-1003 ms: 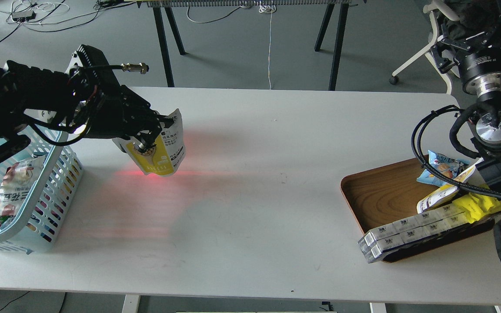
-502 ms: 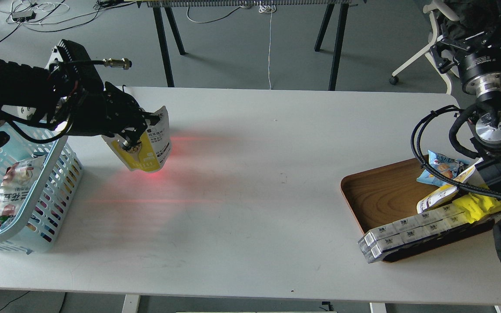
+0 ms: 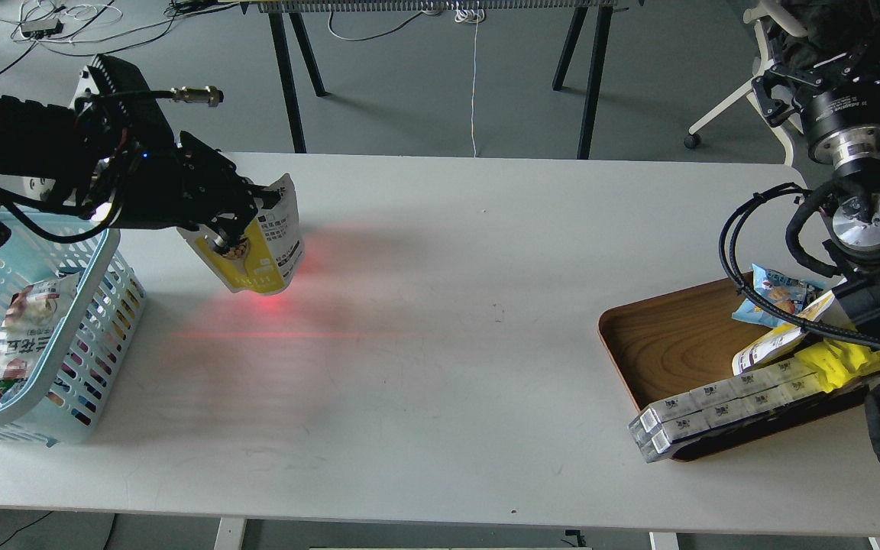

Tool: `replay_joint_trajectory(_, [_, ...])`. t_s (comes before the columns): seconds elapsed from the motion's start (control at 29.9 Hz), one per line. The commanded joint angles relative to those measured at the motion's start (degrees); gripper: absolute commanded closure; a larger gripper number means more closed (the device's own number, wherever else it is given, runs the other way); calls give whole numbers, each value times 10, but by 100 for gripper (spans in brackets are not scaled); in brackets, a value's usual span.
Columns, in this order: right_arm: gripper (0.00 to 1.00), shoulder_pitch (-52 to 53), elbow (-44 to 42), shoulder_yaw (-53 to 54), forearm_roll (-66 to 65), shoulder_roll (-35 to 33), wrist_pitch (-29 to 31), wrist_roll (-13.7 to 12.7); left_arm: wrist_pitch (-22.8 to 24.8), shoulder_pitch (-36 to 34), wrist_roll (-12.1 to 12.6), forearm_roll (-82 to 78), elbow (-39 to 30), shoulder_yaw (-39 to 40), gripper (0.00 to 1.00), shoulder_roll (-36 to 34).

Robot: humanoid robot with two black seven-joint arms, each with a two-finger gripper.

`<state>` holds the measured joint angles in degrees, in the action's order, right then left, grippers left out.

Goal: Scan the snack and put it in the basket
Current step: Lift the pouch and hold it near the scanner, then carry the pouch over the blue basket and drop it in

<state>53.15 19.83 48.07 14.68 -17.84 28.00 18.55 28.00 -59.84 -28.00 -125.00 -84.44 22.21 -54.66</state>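
Yellow and white foil-like film is what I have in my left gripper [image 3: 245,221]: the snack [image 3: 260,248], a small stand-up pouch, hangs tilted above the white table [image 3: 440,305], pinched near its upper part with the printed white side facing right and the yellow bottom lowest. A red glow falls on the table [image 3: 272,305] just under it, with a thin red line running rightwards. I judge the pouch light and soft, the film likely a bit slick and easy to crumple, so a hold across the flat upper seam suits it better than squeezing the filled belly, where the nuts inside could shift or crack. The basket [image 3: 115,321], light blue with slotted sides, stands just to the left of the pouch and lower, with other packets already lying in it. Its near rim is the one thing I would need to lift over. My own forearm hangs above it, so clearance there looks tight. Far to the right sits a brown wooden tray [image 3: 661,344] with a blue packet [image 3: 772,290], a yellow pack [image 3: 845,359] and white boxes [image 3: 715,405], well apart from the work. My right gripper [image 3: 829,65] is raised at the far right; I cannot tell whether its fingers are spread or closed.
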Motion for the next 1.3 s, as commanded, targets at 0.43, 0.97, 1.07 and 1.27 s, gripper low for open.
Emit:
replay_joint_trajectory(0.43, [1,-1,0,0,0,0,0,0,0,5,0,0,0,0,100,15])
replay_joint_trajectory(0.97, [1,-1,0,2,0,-1,0,2,0,3,0,0,-77,29,100,-132])
replay_joint_trajectory(1.07, [1,-1,0,2,0,-1,0,2,-13,3,0,0,-99,35,100,-182])
replay_joint_trajectory(1.27, [1,-1,0,2,0,-1,0,2,-51,3,0,0,-114,32,100,-262])
